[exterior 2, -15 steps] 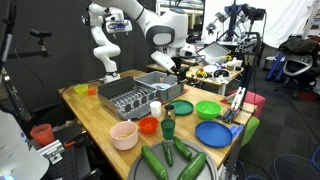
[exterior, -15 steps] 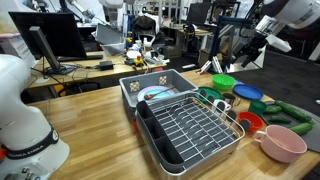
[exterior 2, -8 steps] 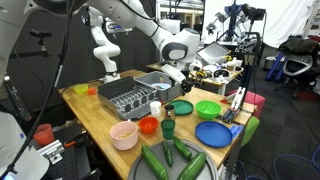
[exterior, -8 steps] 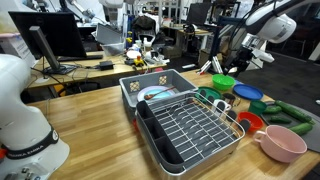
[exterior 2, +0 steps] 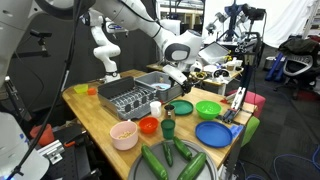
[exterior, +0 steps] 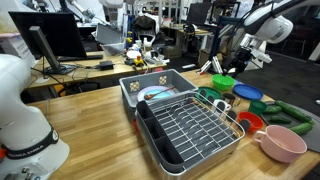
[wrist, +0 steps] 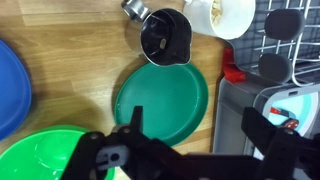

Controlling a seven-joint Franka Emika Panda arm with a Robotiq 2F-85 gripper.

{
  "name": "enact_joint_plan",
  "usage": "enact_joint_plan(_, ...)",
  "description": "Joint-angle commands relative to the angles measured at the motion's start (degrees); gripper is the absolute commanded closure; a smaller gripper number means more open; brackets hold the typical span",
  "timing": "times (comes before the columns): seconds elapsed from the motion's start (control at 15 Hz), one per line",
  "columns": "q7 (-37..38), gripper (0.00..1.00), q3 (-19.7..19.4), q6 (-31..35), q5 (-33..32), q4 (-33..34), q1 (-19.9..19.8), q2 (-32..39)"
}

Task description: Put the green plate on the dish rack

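Observation:
The green plate [wrist: 160, 100] lies flat on the wooden table, dark teal and empty; it also shows in both exterior views [exterior: 207, 95] [exterior 2: 181, 107]. My gripper [wrist: 197, 135] hangs open and empty above the plate's edge nearest the grey tub, one finger over the plate, the other over the tub. It appears in both exterior views [exterior: 240, 62] [exterior 2: 181, 76]. The dish rack [exterior: 190, 125] [exterior 2: 125, 97], silver wire in a dark tray, stands empty beyond the tub; one corner [wrist: 290, 25] shows in the wrist view.
A grey tub [wrist: 250, 110] [exterior: 160, 88] holding a blue-and-white item sits beside the plate. A lime bowl [wrist: 45, 155] [exterior 2: 208, 109], blue plate [wrist: 10, 85] [exterior 2: 215, 132], black cup [wrist: 165, 37] and white cup [wrist: 220, 15] surround it. Cucumbers [exterior 2: 165, 160], a red bowl [exterior 2: 148, 125] and a pink cup [exterior: 282, 143] lie nearby.
Over the last second the arm has swung in and come down over the green plate. In the last half second it has hardly moved.

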Motion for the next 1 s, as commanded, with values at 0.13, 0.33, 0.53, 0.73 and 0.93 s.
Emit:
enact_joint_plan(0.13, 1.7, 0.0, 1.7, 1.4, 0.4, 1.8, -1.3, 3.1)
enact_joint_plan(0.33, 3.5, 0.0, 1.5, 6.4, -0.3, 2.6, -0.5, 6.2)
enact_joint_plan(0.53, 5.5, 0.0, 0.5, 11.2, -3.2, 3.5, 0.7, 9.5)
enact_joint_plan(0.73, 9.6, 0.0, -1.0, 14.5, -7.0, 4.5, 1.6, 11.9)
enact_joint_plan(0.93, 12.3, 0.0, -0.8, 14.2, -9.1, 5.8, 1.4, 14.1)
